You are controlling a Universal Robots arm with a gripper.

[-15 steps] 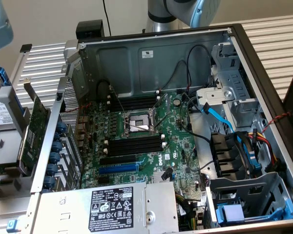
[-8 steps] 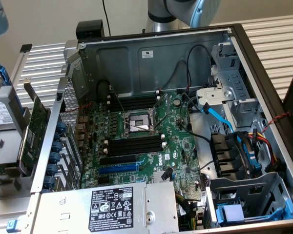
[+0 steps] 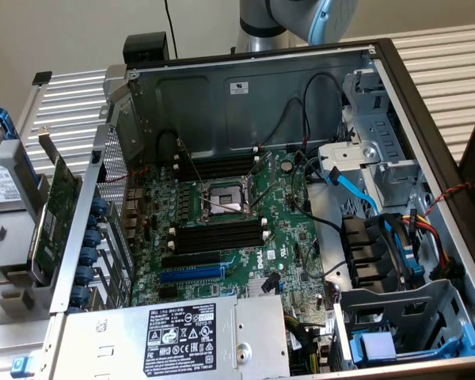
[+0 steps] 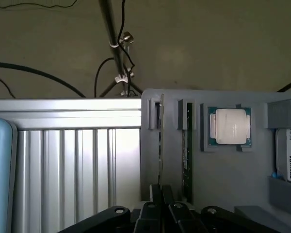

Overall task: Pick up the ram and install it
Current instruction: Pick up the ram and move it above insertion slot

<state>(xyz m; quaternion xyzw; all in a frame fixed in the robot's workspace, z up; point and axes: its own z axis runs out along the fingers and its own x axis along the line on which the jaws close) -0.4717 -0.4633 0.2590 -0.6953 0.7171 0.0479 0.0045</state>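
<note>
Your gripper [image 4: 161, 191] has its black fingers pinched on the edge of a thin ram [image 4: 160, 145] stick standing on edge in a slot of the grey parts tray [image 4: 233, 174]. A second stick [image 4: 186, 145] stands just beside it, then a processor [image 4: 229, 127]. In the exterior view, the open computer case [image 3: 253, 95] shows empty black memory slots [image 3: 220, 235].

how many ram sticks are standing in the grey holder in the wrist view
2, though more may be hidden. One ram stick stands edge-on in the grey holder, in line with the claw. The second ram stick stands beside it, nearer the processor.
</note>
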